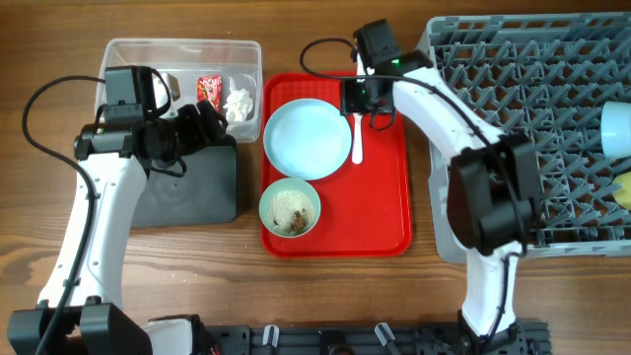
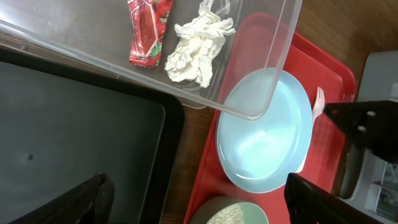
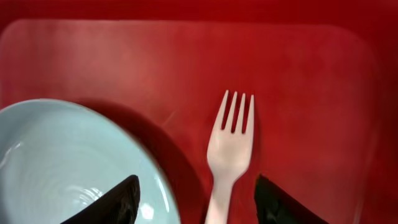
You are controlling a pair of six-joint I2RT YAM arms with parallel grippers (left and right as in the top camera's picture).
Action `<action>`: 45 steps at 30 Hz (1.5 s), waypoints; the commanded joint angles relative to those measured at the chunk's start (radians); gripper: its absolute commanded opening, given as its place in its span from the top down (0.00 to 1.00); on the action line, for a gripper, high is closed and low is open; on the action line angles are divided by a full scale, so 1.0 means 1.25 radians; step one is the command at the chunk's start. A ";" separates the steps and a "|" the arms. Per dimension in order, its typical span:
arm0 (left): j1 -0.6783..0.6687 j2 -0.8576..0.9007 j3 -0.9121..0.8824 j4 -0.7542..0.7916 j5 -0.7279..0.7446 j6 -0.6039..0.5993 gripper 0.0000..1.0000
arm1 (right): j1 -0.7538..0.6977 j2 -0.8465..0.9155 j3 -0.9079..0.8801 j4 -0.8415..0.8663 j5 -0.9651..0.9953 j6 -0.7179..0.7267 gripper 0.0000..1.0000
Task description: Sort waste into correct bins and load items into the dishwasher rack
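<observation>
A white fork (image 3: 229,149) lies flat on the red tray (image 1: 385,197), tines pointing away from me. My right gripper (image 3: 196,199) hovers over it, open, with a finger on each side of the handle and neither touching it. A light blue plate (image 1: 307,138) sits beside the fork. Below it stands a pale green bowl (image 1: 290,207) holding crumbly food scraps. The clear tub (image 1: 182,44) contains a red wrapper (image 2: 146,31) and a white tissue (image 2: 196,50). My left gripper (image 2: 196,199) is open and empty, above the upper right part of the black tray (image 2: 68,137).
The grey dishwasher rack (image 1: 532,99) fills the right side, with a light blue bowl (image 1: 617,128) and a yellow cup (image 1: 624,189) at its far right edge. The right arm reaches over the rack's left rim. The left arm lies across the black tray.
</observation>
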 commanded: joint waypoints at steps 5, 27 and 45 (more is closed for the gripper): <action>0.004 -0.011 0.001 -0.004 -0.005 0.010 0.11 | 0.002 0.068 -0.011 0.047 0.046 0.074 0.38; 0.004 -0.011 0.001 -0.004 -0.005 0.010 0.11 | 0.002 0.105 -0.011 -0.014 0.109 0.089 0.75; 0.004 -0.011 0.001 -0.003 -0.005 0.010 0.11 | 0.002 -0.008 -0.006 -0.095 0.086 0.058 0.96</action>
